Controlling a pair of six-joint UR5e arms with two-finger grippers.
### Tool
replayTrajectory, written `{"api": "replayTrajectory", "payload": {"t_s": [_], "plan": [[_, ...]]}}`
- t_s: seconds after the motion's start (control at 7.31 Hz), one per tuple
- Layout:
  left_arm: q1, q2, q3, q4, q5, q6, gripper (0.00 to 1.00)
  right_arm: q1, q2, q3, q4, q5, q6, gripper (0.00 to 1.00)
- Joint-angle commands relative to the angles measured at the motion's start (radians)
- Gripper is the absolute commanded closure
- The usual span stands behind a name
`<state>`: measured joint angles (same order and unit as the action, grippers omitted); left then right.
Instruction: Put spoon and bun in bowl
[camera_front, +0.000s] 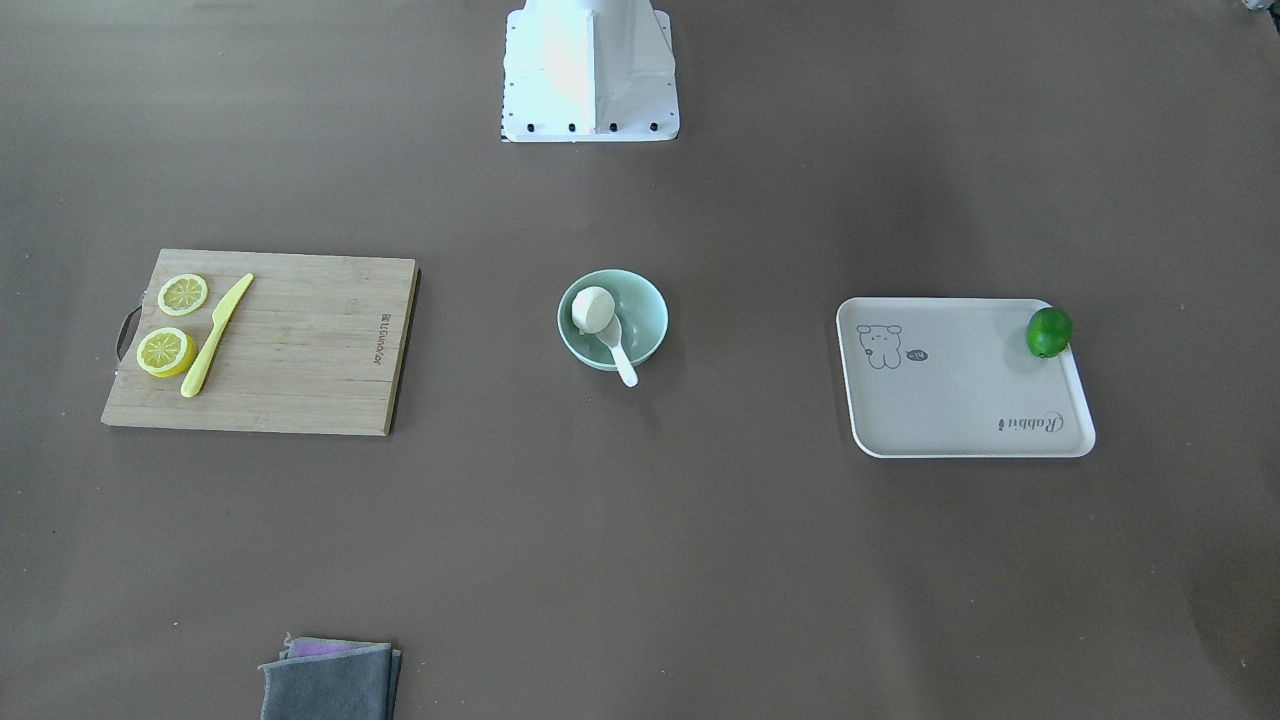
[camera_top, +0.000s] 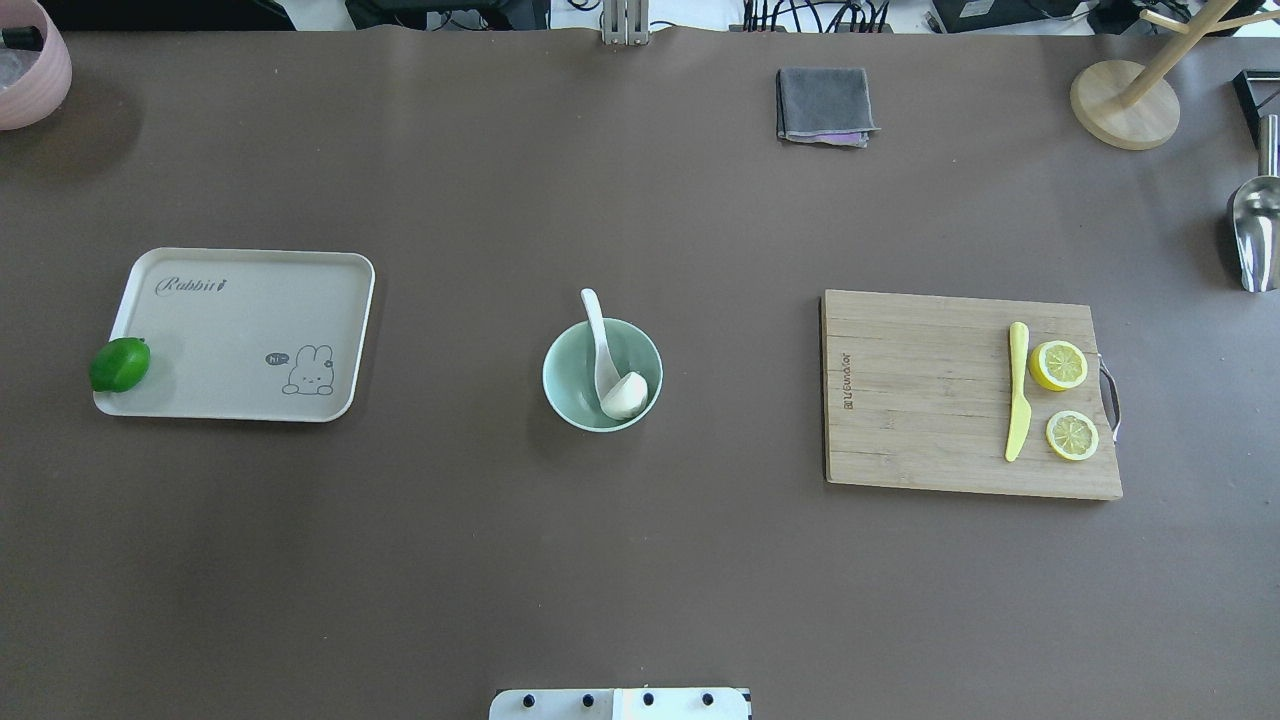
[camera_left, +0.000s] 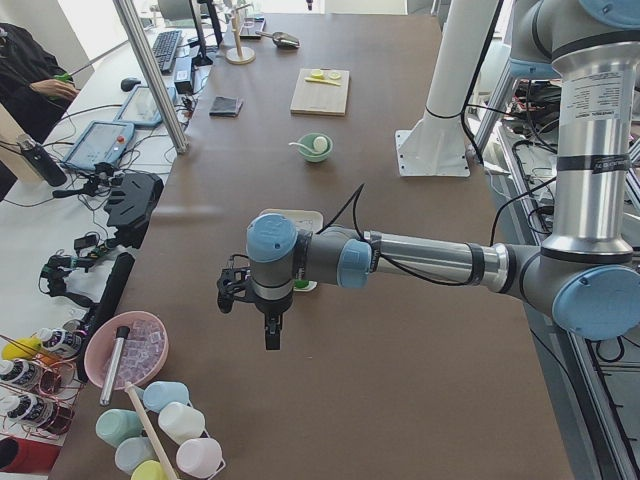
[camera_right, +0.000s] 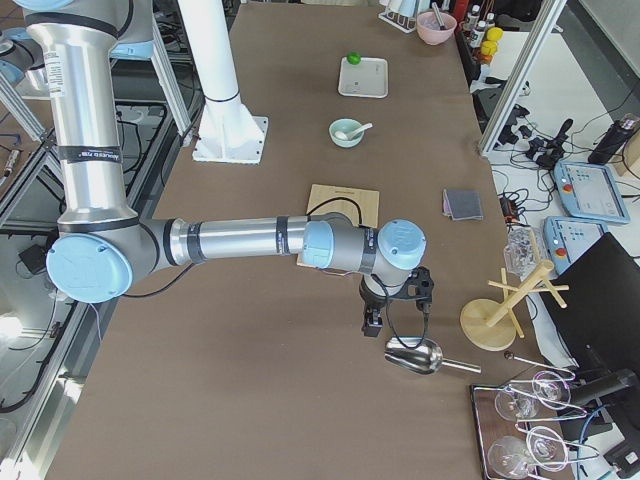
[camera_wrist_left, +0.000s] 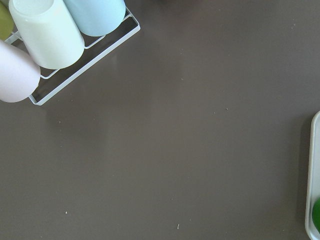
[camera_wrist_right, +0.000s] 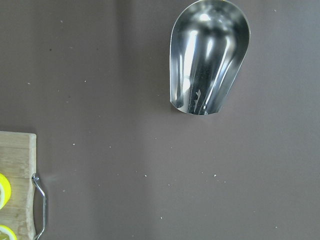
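Observation:
The pale mint-green bowl (camera_top: 570, 375) stands at the table's middle, also in the front view (camera_front: 648, 310). The white bun (camera_top: 625, 395) lies inside it, on the side nearer the robot (camera_front: 592, 308). The white spoon (camera_top: 597, 330) rests in the bowl with its scoop inside and its handle over the far rim (camera_front: 622, 360). My left gripper (camera_left: 271, 335) hangs over the table's left end, far from the bowl. My right gripper (camera_right: 372, 318) hangs over the right end by a metal scoop. Both show only in side views, so I cannot tell whether they are open or shut.
A wooden cutting board (camera_top: 920, 400) with two lemon halves (camera_top: 1058, 365) and a yellow knife (camera_top: 1017, 392) lies right of the bowl. A beige tray (camera_top: 240, 330) with a lime (camera_top: 120, 364) lies left. A grey cloth (camera_top: 822, 103), metal scoop (camera_wrist_right: 210, 55) and cup rack (camera_wrist_left: 50, 35) sit at the edges.

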<state>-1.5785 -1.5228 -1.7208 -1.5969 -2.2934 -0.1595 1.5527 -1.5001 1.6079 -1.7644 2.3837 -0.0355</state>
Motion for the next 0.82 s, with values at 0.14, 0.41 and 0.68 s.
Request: {"api": "replayTrajectory", "payload": {"t_s": [0.14, 0.41, 0.68], "plan": [[0.000, 0.006, 0.000, 0.000, 0.002, 0.000, 0.02, 0.000, 0.000, -0.002, 0.000, 0.000, -0.001, 0.00], [0.000, 0.006, 0.001, 0.000, 0.005, 0.000, 0.02, 0.000, 0.000, 0.000, 0.000, 0.000, -0.001, 0.00], [0.000, 0.000, 0.001, 0.002, 0.009, 0.000, 0.02, 0.000, 0.006, -0.002, 0.000, 0.000, 0.000, 0.00]]}}
